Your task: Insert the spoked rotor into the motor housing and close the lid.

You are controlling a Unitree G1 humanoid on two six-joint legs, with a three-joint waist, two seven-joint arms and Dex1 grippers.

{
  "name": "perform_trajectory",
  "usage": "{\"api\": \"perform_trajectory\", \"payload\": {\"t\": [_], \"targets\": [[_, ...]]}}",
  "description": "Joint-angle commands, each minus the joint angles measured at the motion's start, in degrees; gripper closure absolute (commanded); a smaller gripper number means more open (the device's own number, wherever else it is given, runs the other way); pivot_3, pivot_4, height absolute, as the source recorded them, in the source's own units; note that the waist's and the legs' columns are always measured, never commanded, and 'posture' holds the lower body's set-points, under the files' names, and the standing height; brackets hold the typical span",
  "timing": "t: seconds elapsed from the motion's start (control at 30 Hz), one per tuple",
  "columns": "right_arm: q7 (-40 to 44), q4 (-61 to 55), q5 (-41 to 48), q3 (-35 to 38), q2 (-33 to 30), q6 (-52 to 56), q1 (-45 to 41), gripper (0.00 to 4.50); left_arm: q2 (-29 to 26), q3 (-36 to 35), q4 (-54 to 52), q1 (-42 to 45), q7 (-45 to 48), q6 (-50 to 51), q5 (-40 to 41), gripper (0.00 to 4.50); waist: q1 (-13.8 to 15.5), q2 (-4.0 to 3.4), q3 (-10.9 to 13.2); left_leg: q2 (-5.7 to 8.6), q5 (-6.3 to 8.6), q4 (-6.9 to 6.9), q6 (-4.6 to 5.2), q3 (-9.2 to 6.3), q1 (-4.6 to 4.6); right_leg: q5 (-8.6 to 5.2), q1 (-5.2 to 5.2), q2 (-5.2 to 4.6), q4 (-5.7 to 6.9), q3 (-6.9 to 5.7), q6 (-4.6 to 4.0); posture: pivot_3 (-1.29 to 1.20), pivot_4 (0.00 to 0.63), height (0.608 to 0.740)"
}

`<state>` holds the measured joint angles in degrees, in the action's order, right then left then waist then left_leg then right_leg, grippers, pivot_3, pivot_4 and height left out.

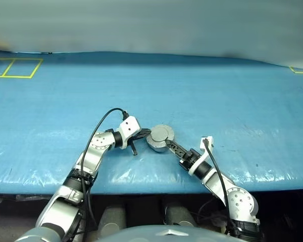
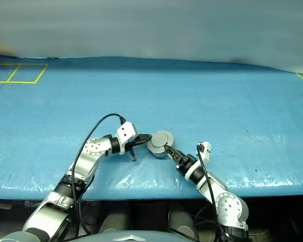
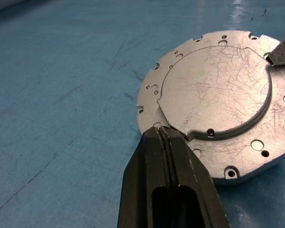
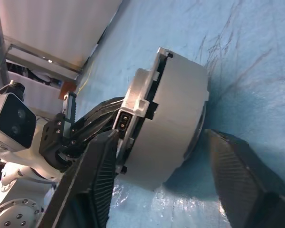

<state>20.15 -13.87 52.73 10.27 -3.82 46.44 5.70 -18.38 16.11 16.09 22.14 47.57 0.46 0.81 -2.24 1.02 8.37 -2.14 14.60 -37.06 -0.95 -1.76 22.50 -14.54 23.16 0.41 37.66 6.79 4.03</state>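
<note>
closed left gripper rests on the shut lid; right gripper, parted, straddles the motor housing.

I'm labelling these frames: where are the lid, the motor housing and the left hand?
lid (image 3: 213, 90): left wrist view, on its raised grey circle.
motor housing (image 4: 173, 123): right wrist view, on its round side wall.
left hand (image 3: 165, 137): left wrist view, at its shut fingertips.

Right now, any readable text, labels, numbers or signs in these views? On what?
None readable.
Lid: plain scratched grey metal with holes and a raised circle, no lettering.
Motor housing: no markings visible on its wall.
Blue table cover: yellow taped lines only, forming boxes, no characters.
Left gripper and right gripper: no labels visible.
</note>
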Motion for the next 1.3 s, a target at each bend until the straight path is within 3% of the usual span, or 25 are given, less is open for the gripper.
{"api": "perform_trajectory", "payload": {"t": [0.03, 0.1, 0.37, 0.6, 1.03, 1.3], "targets": [[-0.60, -0.43, -0.56, -0.86, 0.36, -0.97, -0.59, 2.67, -0.55, 2.28, 1.88, -1.09, 1.08, 0.70, -1.93, 4.50, -0.02, 0.00, 0.00, -0.01, 0.00, 0.00, 0.00, 0.00, -0.01, 0.01, 0.00, 0.01, 0.01, 0.00, 0.01, 0.00, 0.150, 0.740], [-0.81, -0.54, -0.68, -1.03, 0.62, -1.21, -0.50, 3.17, -0.60, 2.11, 2.12, -0.99, 0.97, 0.63, -1.96, 4.50, -0.01, -0.08, -0.05, 0.00, -0.01, -0.02, 0.00, 0.00, -0.01, 0.02, 0.00, 0.00, 0.02, 0.00, 0.02, 0.00, 0.150, 0.740], [-2.01, -0.20, -1.61, -1.68, 1.14, -1.92, 0.07, 3.18, -0.58, 1.50, 2.56, -1.13, 0.93, 0.30, -1.68, 4.50, -0.17, -0.12, -0.08, 0.00, -0.01, -0.08, 0.00, 0.01, -0.02, 0.04, -0.01, 0.01, 0.06, 0.03, 0.05, 0.00, 0.150, 0.740], [-2.64, 0.77, -1.34, -1.08, 1.13, -2.30, 0.08, 3.18, 0.73, -4.64, -12.46, -2.29, 5.03, 10.27, 12.13, 4.50, -0.85, -0.16, -0.03, -0.02, -0.01, -0.08, 0.00, 0.03, 0.24, 0.05, 0.28, 0.02, 0.13, 0.04, 0.07, 0.00, 0.150, 0.740], [-8.07, 3.30, -3.43, -2.57, 3.30, -1.59, -2.24, 3.18, -4.80, -12.96, -21.39, -6.77, 1.29, 17.06, 18.23, 4.50, -1.75, -0.25, 0.03, -0.09, -0.02, -0.07, -0.01, 0.02, 0.22, 0.05, 0.33, 0.11, 0.22, 0.04, 0.04, 0.00, 0.150, 0.740], [-6.85, -1.56, 12.34, 2.69, 9.29, -1.94, -5.04, 3.18, -3.97, -16.58, -25.84, -12.33, -1.90, 23.61, 24.48, 4.50, -1.74, -0.39, 0.24, -0.09, -0.02, -0.05, -0.02, 0.01, 0.43, 0.05, 0.53, 0.10, 0.21, 0.04, 0.04, 0.00, 0.150, 0.740]]}}
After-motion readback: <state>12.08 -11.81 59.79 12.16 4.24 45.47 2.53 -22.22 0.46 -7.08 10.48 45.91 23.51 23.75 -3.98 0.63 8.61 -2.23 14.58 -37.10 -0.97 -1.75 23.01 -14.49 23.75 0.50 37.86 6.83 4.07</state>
